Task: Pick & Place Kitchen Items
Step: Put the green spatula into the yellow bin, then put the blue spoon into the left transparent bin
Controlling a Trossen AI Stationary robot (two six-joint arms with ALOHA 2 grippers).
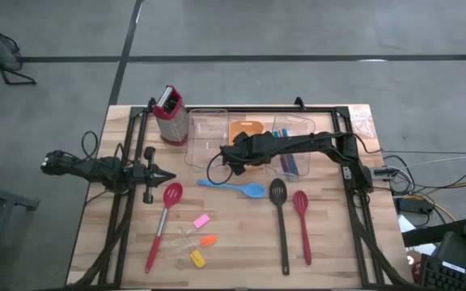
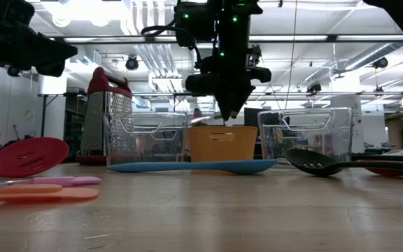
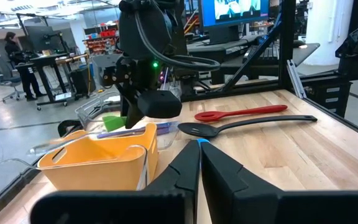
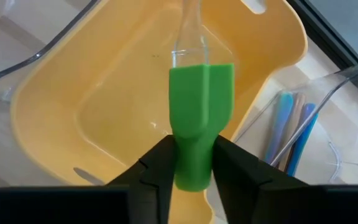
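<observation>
Over the orange plastic tray (image 4: pixel 61 118), your right gripper (image 4: pixel 192 163) held the small green silicone spatula with a clear handle (image 4: pixel 199 124) between its fingers, ready to drop it in; your left gripper (image 3: pixel 199 163) waited clenched, empty

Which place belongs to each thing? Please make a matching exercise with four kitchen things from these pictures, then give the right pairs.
Things
1. green spatula
2. blue spoon
3. box grater
4. black slotted spoon

Places
A. upright beside the clear bin
B. flat on the table, beside the red spoon
C. between the right gripper fingers, over the orange tray
D. flat on the table, in front of the bins

Pairs: 1-C, 2-D, 3-A, 4-B
</observation>
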